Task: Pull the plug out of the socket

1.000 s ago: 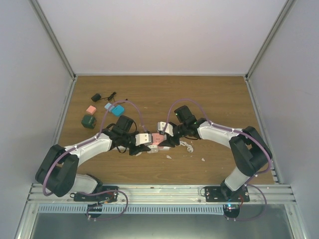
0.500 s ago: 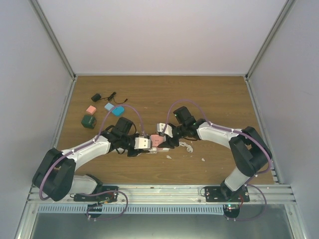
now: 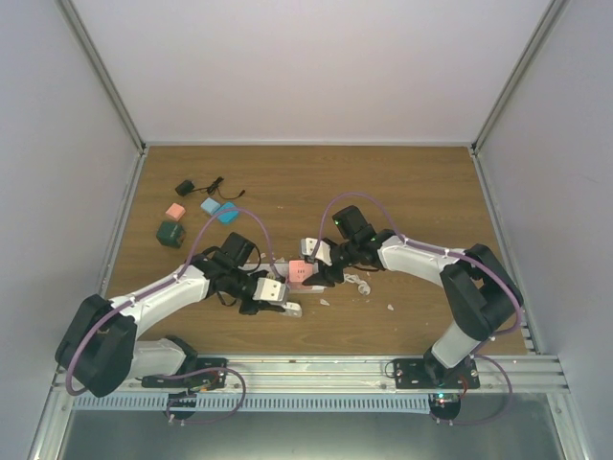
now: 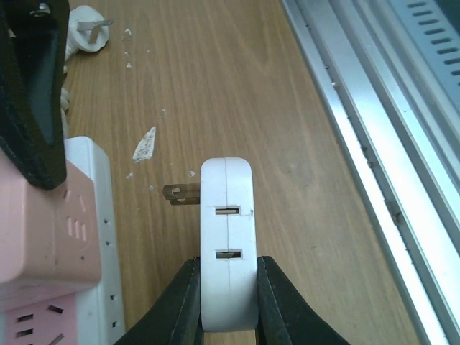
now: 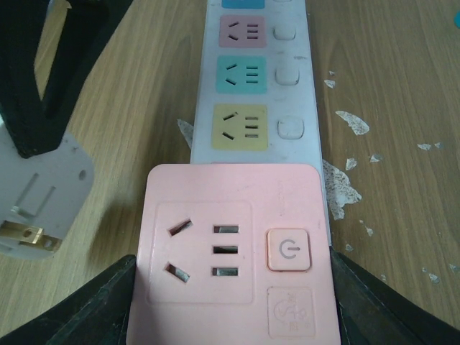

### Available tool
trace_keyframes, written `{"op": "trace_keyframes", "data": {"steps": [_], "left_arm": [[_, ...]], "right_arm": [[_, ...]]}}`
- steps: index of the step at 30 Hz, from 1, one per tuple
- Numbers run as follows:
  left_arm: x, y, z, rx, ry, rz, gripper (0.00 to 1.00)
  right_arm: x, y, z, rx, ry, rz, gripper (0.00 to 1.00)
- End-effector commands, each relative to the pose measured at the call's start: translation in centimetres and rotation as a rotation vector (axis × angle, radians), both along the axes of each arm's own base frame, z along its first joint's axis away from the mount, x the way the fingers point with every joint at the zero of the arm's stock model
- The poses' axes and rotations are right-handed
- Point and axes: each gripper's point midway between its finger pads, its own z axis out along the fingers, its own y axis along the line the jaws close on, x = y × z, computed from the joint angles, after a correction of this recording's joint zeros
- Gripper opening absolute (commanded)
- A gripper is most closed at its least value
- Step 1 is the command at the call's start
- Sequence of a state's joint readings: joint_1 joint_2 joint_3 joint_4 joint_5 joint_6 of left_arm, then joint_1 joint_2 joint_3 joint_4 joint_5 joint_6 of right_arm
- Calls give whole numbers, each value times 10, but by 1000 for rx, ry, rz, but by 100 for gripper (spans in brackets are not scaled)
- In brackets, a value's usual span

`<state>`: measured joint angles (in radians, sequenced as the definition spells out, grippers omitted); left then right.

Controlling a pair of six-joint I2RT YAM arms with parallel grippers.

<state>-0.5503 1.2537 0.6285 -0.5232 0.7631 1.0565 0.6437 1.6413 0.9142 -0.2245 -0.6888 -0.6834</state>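
My left gripper is shut on a white plug. Its brass prongs are bare and point at the socket, a short gap away. In the top view that gripper sits nearer the front edge than the strip. The socket is a long white power strip with pink, teal and yellow faces; it also shows in the left wrist view. My right gripper is shut on a pink socket block sitting on the strip's end. The white plug shows at the left of the right wrist view.
The strip's coiled white cord and its own plug lie right of the pink block. Small pink, green and blue blocks and a black adapter lie at the back left. White flakes dot the wood. A metal rail runs along the near edge.
My left gripper has drawn back from the strip toward the near edge with the white plug in it; the prongs now show free. The right gripper has stayed on the pink block.
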Motion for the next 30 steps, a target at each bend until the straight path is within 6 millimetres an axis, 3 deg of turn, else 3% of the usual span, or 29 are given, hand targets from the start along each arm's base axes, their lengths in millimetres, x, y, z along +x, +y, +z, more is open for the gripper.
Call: {"op": "trace_keyframes", "data": {"steps": [1, 5, 10, 14, 19, 25, 30], "left_arm": [[-9, -6, 19, -57, 28, -35, 0], [-7, -8, 36, -91, 74, -15, 0], [3, -10, 66, -156, 107, 27, 0], [16, -8, 86, -207, 122, 74, 0], [47, 5, 120, -307, 151, 173, 0], [77, 18, 147, -388, 141, 270, 0], [81, 16, 159, -433, 124, 292, 0]], "right_arm": [[11, -8, 1, -31, -66, -45, 52], [11, -6, 15, -9, -73, -41, 73], [13, -1, 44, 30, -84, -33, 89], [16, 1, 82, 91, -103, -34, 92], [17, -9, 125, 151, -128, -49, 97], [-1, -20, 153, 205, -113, -49, 99], [-16, -17, 160, 254, -31, -27, 99]]}}
